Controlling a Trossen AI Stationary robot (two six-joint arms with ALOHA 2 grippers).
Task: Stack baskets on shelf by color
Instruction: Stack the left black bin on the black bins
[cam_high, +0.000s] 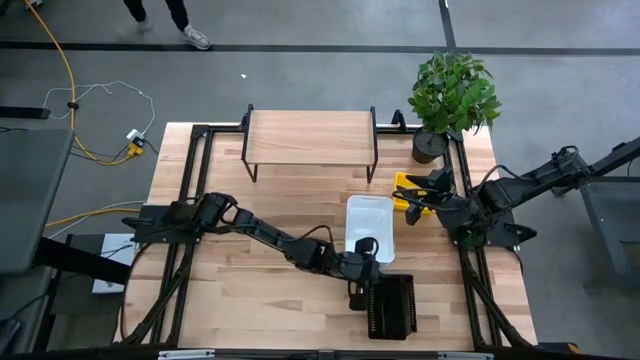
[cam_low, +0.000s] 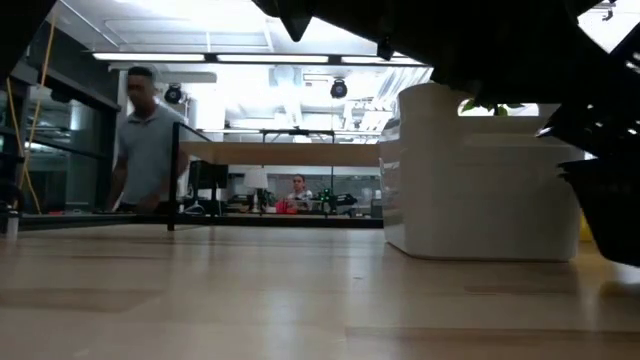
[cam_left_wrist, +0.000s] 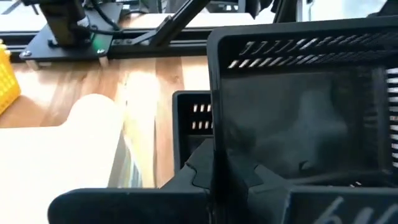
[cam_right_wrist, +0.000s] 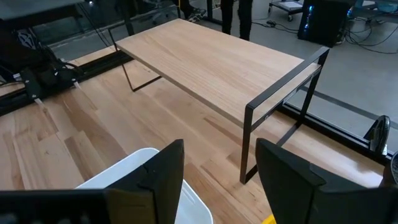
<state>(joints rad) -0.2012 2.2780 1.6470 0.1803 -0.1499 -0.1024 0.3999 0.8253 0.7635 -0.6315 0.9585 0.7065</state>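
Note:
A black grid-walled basket (cam_high: 392, 306) sits near the table's near edge, and my left gripper (cam_high: 363, 288) is shut on it. In the left wrist view a second black grid wall (cam_left_wrist: 194, 118) shows behind the held basket (cam_left_wrist: 298, 124). A white solid basket (cam_high: 369, 226) stands on the table just beyond it. A yellow basket (cam_high: 406, 190) lies to the right of the white one, beside my right gripper (cam_high: 424, 196), which is open and touches nothing. The shelf (cam_high: 310, 135) stands at the far edge with a bare top. My left gripper holds the black basket by a side wall (cam_left_wrist: 215, 149) at its far left corner. The wall is pinched with one finger (cam_left_wrist: 252, 177) inside the basket and the other outside. The fingers come slanting down from the table's left. Whether the basket is lifted off the table cannot be told.
A potted plant (cam_high: 452, 95) stands at the table's far right corner, next to the shelf. Black frame rails (cam_high: 190, 190) run along the table's left and right sides. A person (cam_low: 145, 140) shows in the room beyond the table. Bare wood (cam_high: 260, 290) lies on the left half.

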